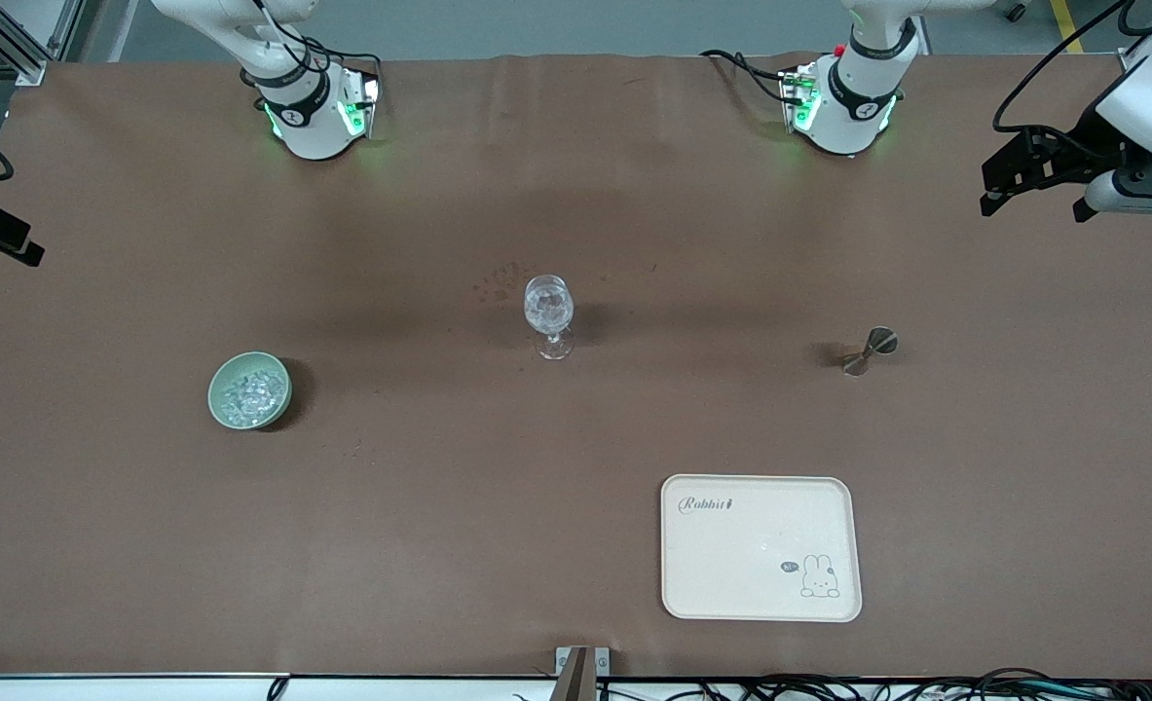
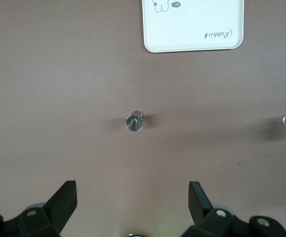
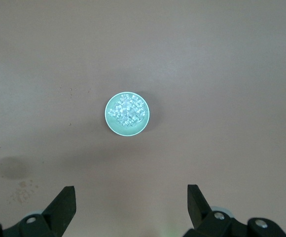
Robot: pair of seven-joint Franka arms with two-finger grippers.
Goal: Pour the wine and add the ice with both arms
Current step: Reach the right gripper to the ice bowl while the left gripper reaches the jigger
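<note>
Take the stemmed glass [image 1: 548,313] as your landmark: it stands upright mid-table, clear, with glinting contents in its bowl.

The ice [image 1: 249,391] has no long axis to note; it is a heap of small glassy, whitish chunks piled in a round pale-green bowl [image 1: 220,385], mouth up. You find the bowl toward the right arm's end of the table from the glass, slightly nearer the front camera.

A small metal jigger [image 1: 869,351], hourglass-shaped, stands upright on the table toward the left arm's end from the glass. A cream rounded-rectangle tray [image 1: 731,584], printed "Rabbit" with a bunny drawing, lies flat nearer the front camera than the glass.

The surface is a matte brown cloth [image 1: 439,535], faintly stained beside the glass; grey floor and cables show past its edges.

Left gripper [image 2: 133,197]: raised over the cloth above the jigger, black fingers spread wide, holding nothing. Right gripper [image 3: 131,197]: raised above the bowl, fingers spread equally wide, empty.
</note>
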